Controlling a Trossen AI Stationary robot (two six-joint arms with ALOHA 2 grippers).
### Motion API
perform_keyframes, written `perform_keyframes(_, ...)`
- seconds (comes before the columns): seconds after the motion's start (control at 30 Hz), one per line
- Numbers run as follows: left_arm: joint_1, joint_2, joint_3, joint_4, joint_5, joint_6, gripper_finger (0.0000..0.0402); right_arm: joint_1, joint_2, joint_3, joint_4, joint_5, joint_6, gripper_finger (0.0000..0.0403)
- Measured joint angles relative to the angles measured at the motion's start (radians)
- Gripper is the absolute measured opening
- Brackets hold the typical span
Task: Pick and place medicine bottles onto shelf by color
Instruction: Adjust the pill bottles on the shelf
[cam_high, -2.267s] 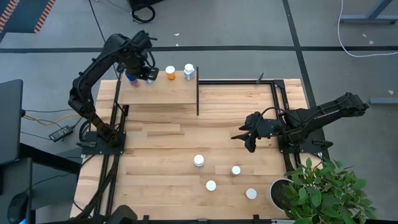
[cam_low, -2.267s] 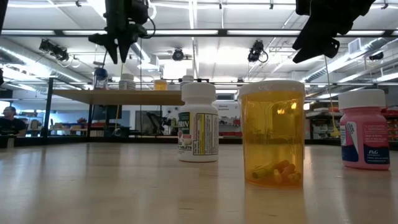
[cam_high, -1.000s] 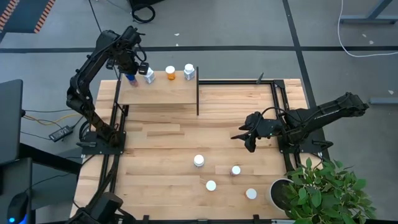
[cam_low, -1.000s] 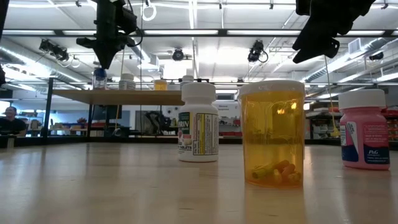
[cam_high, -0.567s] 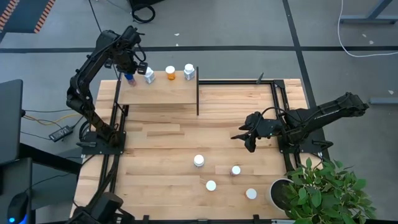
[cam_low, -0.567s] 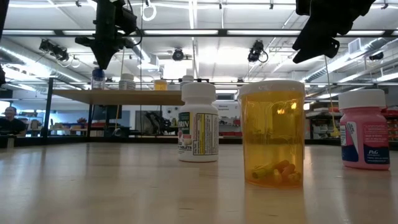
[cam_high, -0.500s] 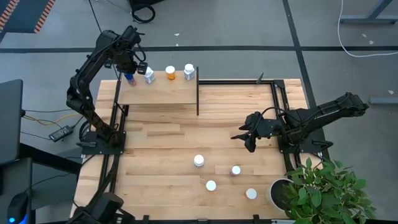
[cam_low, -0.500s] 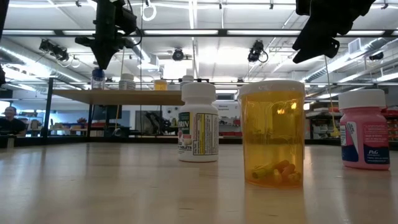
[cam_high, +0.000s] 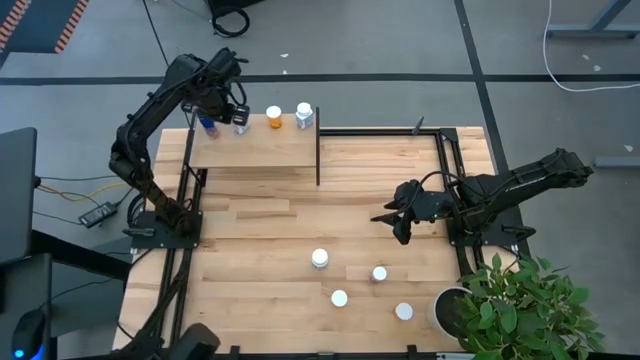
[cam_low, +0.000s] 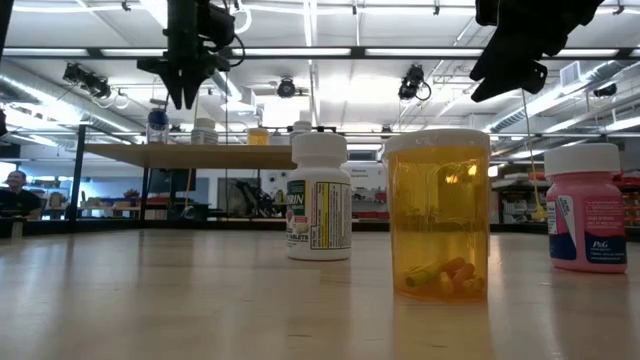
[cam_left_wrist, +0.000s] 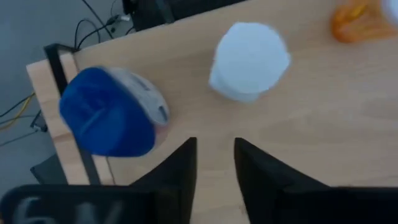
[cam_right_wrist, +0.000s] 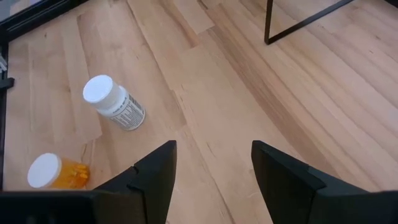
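Note:
The shelf (cam_high: 258, 150) stands at the table's far left and carries a row of medicine bottles on their bases: a blue-capped one (cam_left_wrist: 106, 121), a white-capped one (cam_left_wrist: 249, 59), an orange one (cam_high: 274, 117) and another white-capped one (cam_high: 304, 115). My left gripper (cam_left_wrist: 214, 165) hovers above the shelf between the first two, pointing down, narrowly open, with nothing between its fingers. Several more bottles stand on the table near its front: a white one (cam_low: 320, 195), an orange one (cam_low: 437, 215) and a pink one (cam_low: 585, 207). My right gripper (cam_right_wrist: 214, 174) hangs open above the table's right half.
A black upright post (cam_high: 318, 155) marks the shelf's right end, and a black frame (cam_high: 445, 150) runs along the table's far right. A potted plant (cam_high: 520, 305) stands at the near right corner. Bare wood lies between the shelf and the loose bottles.
My left gripper has barely moved along the shelf and is still above the gap between the blue-capped bottle and the white-capped one. The bottles have stayed where they were.

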Motion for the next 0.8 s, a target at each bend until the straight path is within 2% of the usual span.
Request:
perform_keyframes(0.27,-0.026,-0.001,0.033,0.019,0.0,0.04,0.0224,0.0,0.0,0.0,0.002,-0.009,0.028,0.0216)
perform_keyframes(0.4,-0.024,-0.002,0.033,0.023,0.0,0.044,0.026,0.0,0.0,0.0,0.003,-0.01,0.03,0.0216)
perform_keyframes(0.63,0.001,0.036,0.027,0.048,0.004,0.068,0.0276,0.0,0.0,0.0,0.005,-0.011,0.03,0.0216)
perform_keyframes(0.8,-0.002,0.077,0.027,0.084,0.073,0.07,0.0276,0.0,0.0,0.0,0.005,-0.011,0.036,0.0216)
